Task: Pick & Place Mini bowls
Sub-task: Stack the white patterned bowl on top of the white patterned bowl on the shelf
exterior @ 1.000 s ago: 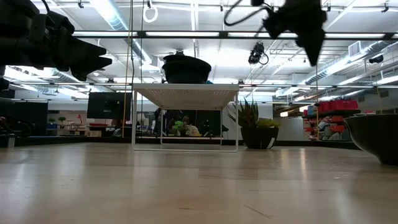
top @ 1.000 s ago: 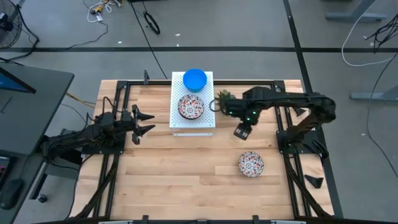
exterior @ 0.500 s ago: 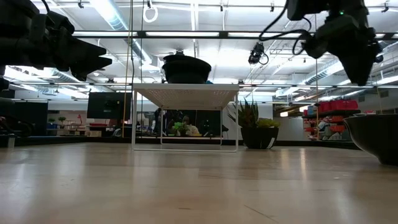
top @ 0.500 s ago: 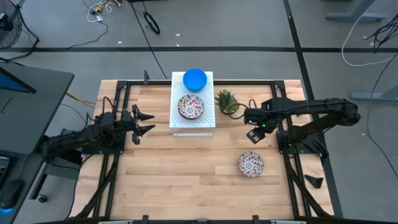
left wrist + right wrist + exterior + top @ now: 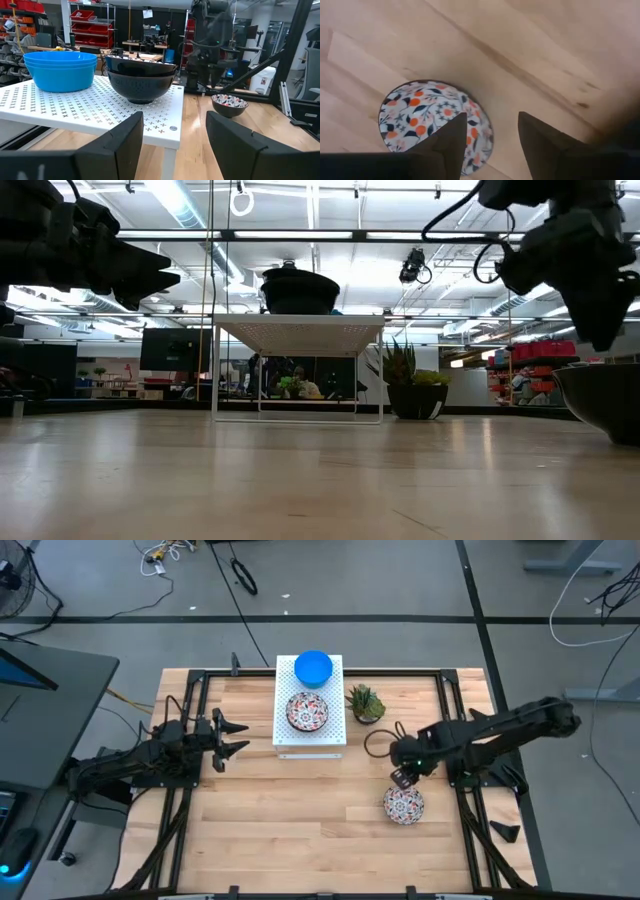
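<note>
A: How far along?

B: Blue bowls [image 5: 314,667] and a floral stack [image 5: 307,711] already sit on the perforated white box [image 5: 310,740]; one glossy floral bowl [image 5: 404,804] remains on the wooden desk [image 5: 300,820].

A: And the hands?

B: Right hand [image 5: 400,778] hovers just above that bowl, fingers parted, empty. Left hand [image 5: 232,737] waits far off, parted too; probably three bowls per stack.

My table [image 5: 300,810] is pale matt wood planks; the floral bowl [image 5: 432,122] looks glossy glazed; my box [image 5: 90,107] is matt white perforated sheet.
</note>
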### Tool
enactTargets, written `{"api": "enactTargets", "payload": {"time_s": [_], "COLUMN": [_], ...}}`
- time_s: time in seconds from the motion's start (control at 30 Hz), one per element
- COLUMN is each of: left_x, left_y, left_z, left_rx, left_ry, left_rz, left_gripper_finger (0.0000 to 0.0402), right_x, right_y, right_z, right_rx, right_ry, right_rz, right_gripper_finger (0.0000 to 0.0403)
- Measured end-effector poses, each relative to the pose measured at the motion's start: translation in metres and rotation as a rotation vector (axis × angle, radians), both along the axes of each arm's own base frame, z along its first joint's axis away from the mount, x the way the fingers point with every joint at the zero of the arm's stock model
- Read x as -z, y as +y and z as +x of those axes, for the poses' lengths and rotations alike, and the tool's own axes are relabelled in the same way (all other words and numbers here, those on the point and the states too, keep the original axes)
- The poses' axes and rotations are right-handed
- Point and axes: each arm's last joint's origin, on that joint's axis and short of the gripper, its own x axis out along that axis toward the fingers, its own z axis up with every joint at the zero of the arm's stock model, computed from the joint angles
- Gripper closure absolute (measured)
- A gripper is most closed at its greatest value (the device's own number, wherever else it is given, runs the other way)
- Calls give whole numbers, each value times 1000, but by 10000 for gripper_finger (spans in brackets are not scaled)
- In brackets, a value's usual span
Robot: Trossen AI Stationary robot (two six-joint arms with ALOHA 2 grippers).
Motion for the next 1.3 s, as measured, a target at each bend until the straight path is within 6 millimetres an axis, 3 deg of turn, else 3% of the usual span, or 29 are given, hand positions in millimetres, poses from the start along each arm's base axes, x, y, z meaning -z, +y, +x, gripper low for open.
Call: {"api": "enactTargets", "payload": {"time_s": [0.2,0.57,0.7,0.97,1.13,1.3], "left_x": [0,0,0,0,0,0], "left_y": [0,0,0,0,0,0], "left_z": [0,0,0,0,0,0], "left_rx": [0,0,0,0,0,0], "left_ry": [0,1,0,0,0,0], "left_rz": [0,0,0,0,0,0], "left_gripper_finger": [181,181,181,181,181,181], "right_x": [22,58,59,58,55,37], "right_y": [18,32,33,35,36,39], "right_z": [-7,-16,-17,-17,-15,-9], "right_rx": [-33,-99,-112,-112,-135,-168], "right_ry": [1,-43,-45,-38,-50,-48], "right_rz": [7,30,31,82,89,150], "right_gripper_finger": [225,226,253,383,384,396]}}
